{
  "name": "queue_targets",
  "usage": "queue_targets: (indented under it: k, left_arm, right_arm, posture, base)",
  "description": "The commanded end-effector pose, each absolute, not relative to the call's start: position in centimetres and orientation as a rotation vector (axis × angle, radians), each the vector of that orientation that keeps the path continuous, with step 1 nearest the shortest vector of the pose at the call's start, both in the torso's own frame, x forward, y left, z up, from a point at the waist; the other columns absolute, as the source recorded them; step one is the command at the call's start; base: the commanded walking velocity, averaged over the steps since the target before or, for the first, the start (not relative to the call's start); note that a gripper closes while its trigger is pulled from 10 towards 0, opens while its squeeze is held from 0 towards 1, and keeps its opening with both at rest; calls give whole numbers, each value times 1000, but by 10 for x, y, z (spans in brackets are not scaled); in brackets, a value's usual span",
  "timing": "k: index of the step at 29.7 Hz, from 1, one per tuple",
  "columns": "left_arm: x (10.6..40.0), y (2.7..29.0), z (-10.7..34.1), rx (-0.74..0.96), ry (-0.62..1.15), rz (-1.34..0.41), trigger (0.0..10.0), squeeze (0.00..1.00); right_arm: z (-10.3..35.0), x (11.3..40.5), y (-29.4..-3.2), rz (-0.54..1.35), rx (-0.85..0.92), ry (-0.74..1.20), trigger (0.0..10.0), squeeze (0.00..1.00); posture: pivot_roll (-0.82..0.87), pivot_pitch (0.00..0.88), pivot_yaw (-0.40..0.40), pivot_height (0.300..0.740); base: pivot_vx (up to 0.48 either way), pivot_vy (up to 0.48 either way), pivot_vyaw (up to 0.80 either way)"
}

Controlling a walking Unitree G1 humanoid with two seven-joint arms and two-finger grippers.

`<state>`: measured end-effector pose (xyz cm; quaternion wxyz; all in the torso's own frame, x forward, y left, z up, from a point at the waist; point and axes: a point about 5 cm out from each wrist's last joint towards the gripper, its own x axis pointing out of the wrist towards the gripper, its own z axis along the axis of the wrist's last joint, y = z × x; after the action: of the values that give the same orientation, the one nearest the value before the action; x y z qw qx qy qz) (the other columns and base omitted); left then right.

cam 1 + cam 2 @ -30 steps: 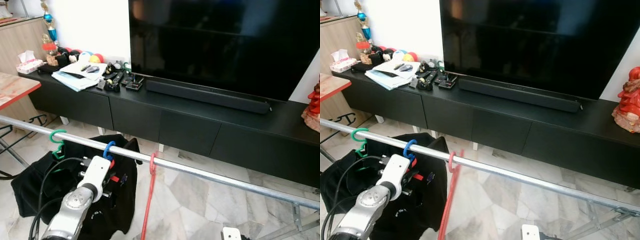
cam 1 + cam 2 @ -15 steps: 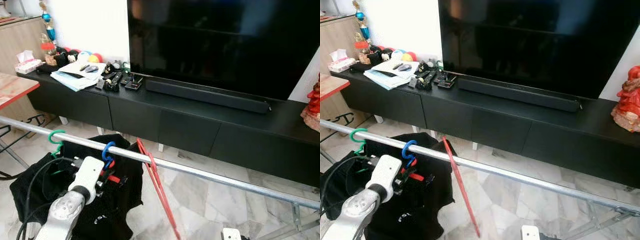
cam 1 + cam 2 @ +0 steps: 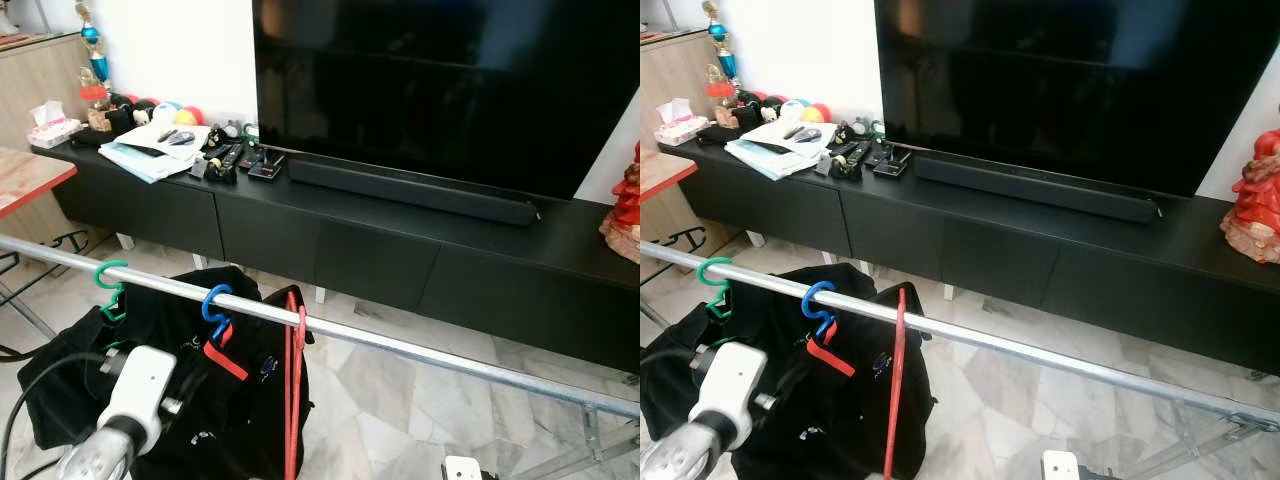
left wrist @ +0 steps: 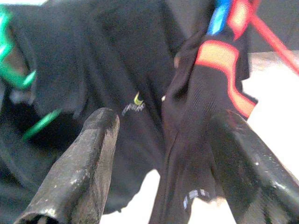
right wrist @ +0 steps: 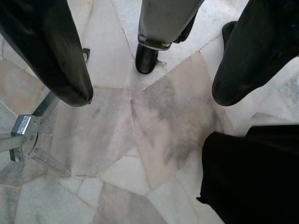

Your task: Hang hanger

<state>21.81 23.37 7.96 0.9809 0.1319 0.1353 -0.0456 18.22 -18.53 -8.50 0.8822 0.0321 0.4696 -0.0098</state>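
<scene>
A metal rail (image 3: 420, 352) crosses in front of me from upper left to lower right. Three hangers hang on it: a green hook (image 3: 110, 276), a blue hook (image 3: 214, 302) with a red-trimmed black garment (image 3: 235, 400), and a bare red hanger (image 3: 294, 385) hanging straight down. My left arm (image 3: 135, 392) is low, below and left of the blue hook. In the left wrist view my left gripper (image 4: 163, 121) is open, facing the black garment (image 4: 140, 84) without touching it. My right gripper (image 5: 149, 93) hangs open over the floor.
A long black TV console (image 3: 400, 250) with a big TV (image 3: 440, 90) and soundbar (image 3: 410, 192) stands behind the rail. Papers and remotes (image 3: 165, 148) lie on its left end. A red-topped table (image 3: 25, 175) is at far left. The rack's foot (image 5: 28, 135) rests on marble floor.
My left arm has drawn back from the blue hook. The red hanger, swinging sideways before, now hangs straight down from the rail.
</scene>
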Motion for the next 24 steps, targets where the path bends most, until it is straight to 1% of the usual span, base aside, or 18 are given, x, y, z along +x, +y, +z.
queue_targets:
  k: [1, 5, 6, 7, 8, 10, 11, 15, 16, 17, 18, 24]
  left_arm:
    - [214, 244, 79, 238, 271, -47, 10000, 0]
    - [207, 269, 64, 153, 329, 89, 10000, 0]
    - [207, 269, 64, 153, 329, 89, 10000, 0]
    - [204, 283, 53, 118, 367, 183, 10000, 0]
    - [203, 289, 50, 108, 379, 218, 10000, 0]
    - [198, 298, 40, 105, 421, 272, 10000, 0]
    - [198, 299, 36, 108, 442, 265, 10000, 0]
    - [201, 290, 35, 149, 440, 211, 10000, 0]
    - [207, 281, 43, 153, 383, 175, 10000, 0]
    - [209, 277, 46, 151, 361, 162, 10000, 0]
    - [216, 270, 54, 207, 312, 123, 10000, 0]
    - [230, 255, 80, 254, 172, 60, 10000, 0]
  right_arm:
    - [-86, 181, -185, -22, 65, 986, 10000, 0]
    - [-86, 181, -184, -20, 65, 986, 10000, 0]
    - [-86, 181, -184, -20, 65, 986, 10000, 0]
    - [-86, 181, -183, -22, 67, 985, 10000, 0]
    - [-86, 181, -183, -22, 68, 985, 10000, 0]
    - [-86, 181, -183, -23, 68, 986, 10000, 0]
    - [-86, 181, -183, -23, 68, 986, 10000, 0]
    - [-86, 180, -184, -27, 70, 987, 10000, 0]
    - [-86, 180, -185, -31, 72, 986, 10000, 0]
    - [-86, 180, -185, -34, 73, 986, 10000, 0]
    - [-86, 180, -185, -33, 68, 987, 10000, 0]
    - [-86, 180, -185, -34, 72, 985, 10000, 0]
  posture:
    - [171, 0, -32, 740]
    - [169, 0, -31, 740]
    - [169, 0, -31, 740]
    - [169, 0, -28, 740]
    - [169, 0, -28, 740]
    - [169, 0, -28, 740]
    - [166, 0, -29, 740]
    - [162, 0, -28, 740]
    - [162, 0, -28, 740]
    - [163, 0, -30, 740]
    - [163, 0, -30, 740]
    - [166, 0, -32, 740]
  base:
    - [0, 0, 0]
    - [0, 0, 0]
    - [0, 0, 0]
    - [0, 0, 0]
    - [0, 0, 0]
    - [0, 0, 0]
    - [0, 0, 0]
    - [0, 0, 0]
    - [0, 0, 0]
    - [0, 0, 0]
    - [0, 0, 0]
    - [0, 0, 0]
